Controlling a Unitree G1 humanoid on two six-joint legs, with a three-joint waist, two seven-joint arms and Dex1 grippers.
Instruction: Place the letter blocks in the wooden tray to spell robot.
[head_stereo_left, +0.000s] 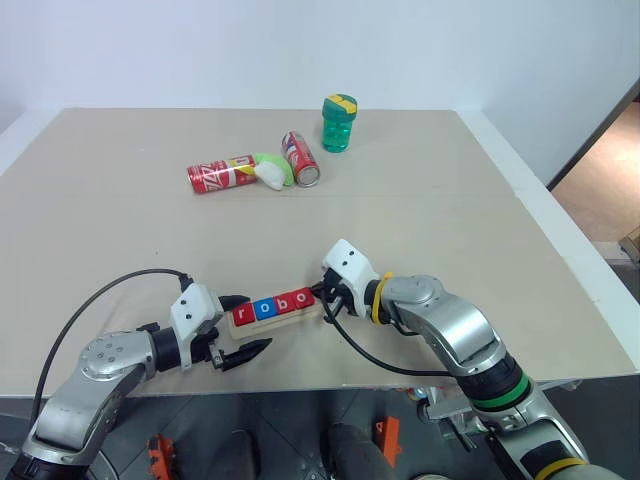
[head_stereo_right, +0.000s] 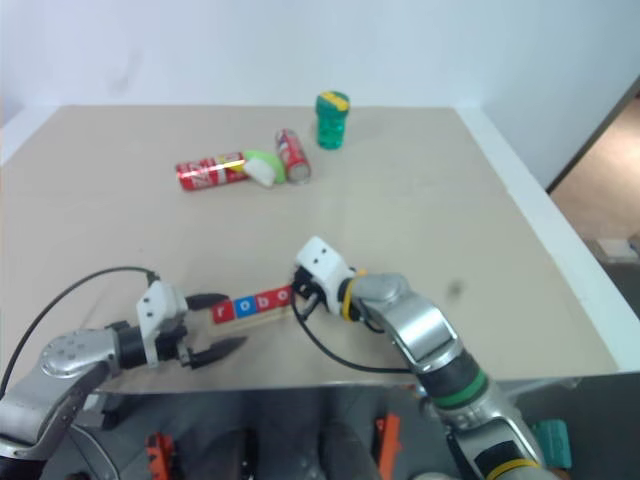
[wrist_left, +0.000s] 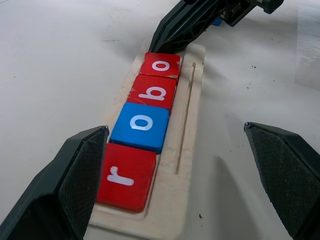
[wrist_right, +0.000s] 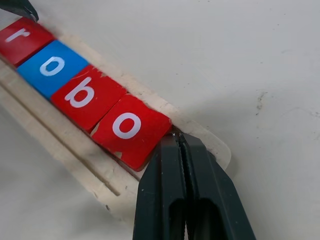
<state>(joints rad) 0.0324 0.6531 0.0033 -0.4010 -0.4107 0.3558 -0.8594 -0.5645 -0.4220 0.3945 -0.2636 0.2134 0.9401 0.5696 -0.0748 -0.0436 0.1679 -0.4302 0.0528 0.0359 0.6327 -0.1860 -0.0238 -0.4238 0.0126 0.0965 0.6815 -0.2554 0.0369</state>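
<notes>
The wooden tray (head_stereo_left: 288, 319) lies near the table's front edge. It holds letter blocks reading r (wrist_left: 125, 175), o (wrist_left: 140, 124), b (wrist_left: 155, 92), o (wrist_left: 161, 66); the first o is blue, the others red. My left gripper (wrist_left: 176, 127) is open, its fingers standing either side of the tray's r end without touching it. My right gripper (wrist_right: 176, 139) is shut with nothing between its fingers. Its tips rest on the tray's other end, against the corner of the last o (wrist_right: 127, 127). That end slot is bare wood.
Two red soda cans (head_stereo_left: 222, 175) (head_stereo_left: 300, 158) lie at the back of the table with a green and white object (head_stereo_left: 270, 170) between them. A green jar (head_stereo_left: 338, 123) stands behind. The table's front edge (head_stereo_left: 300, 388) runs close below the tray.
</notes>
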